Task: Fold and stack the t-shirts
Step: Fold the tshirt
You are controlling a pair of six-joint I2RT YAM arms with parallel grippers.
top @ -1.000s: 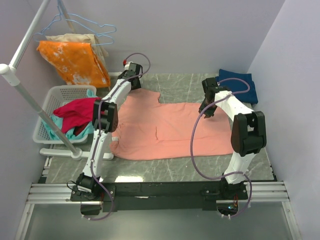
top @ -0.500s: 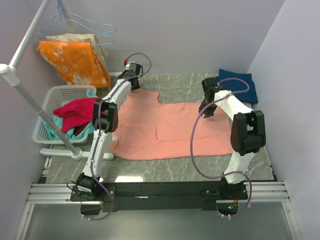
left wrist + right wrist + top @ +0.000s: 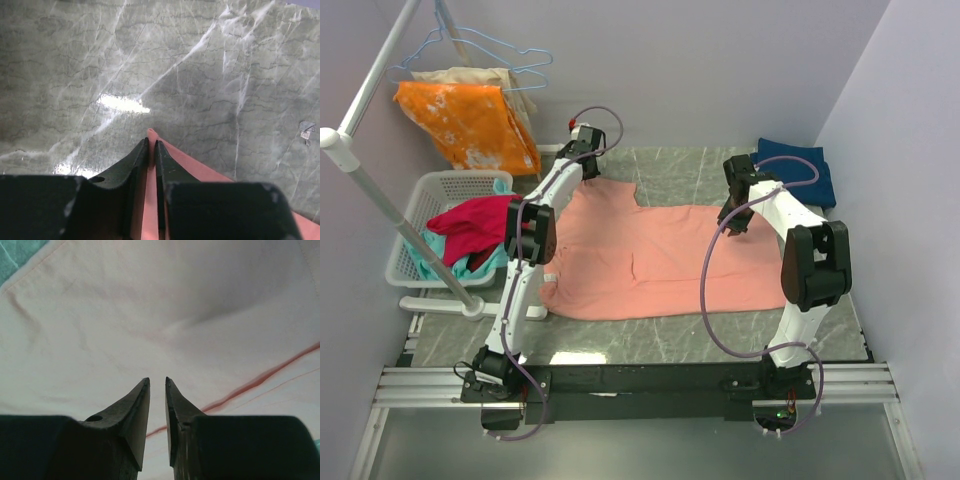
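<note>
Left gripper pinches the salmon-pink t-shirt corner at 11 o'clock. Right gripper, 2 o'clock, fingers nearly together, grip unclear.

Seen from above, the fingertips of the left gripper and right gripper hide under their wrists, the right arm's cable covers part of the navy shirt, and the pink shirt overruns the right wrist view, so any pinch there is unclear.

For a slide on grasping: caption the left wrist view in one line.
Left gripper closed on a corner of the salmon-pink t-shirt, green marble tabletop beyond.
</note>
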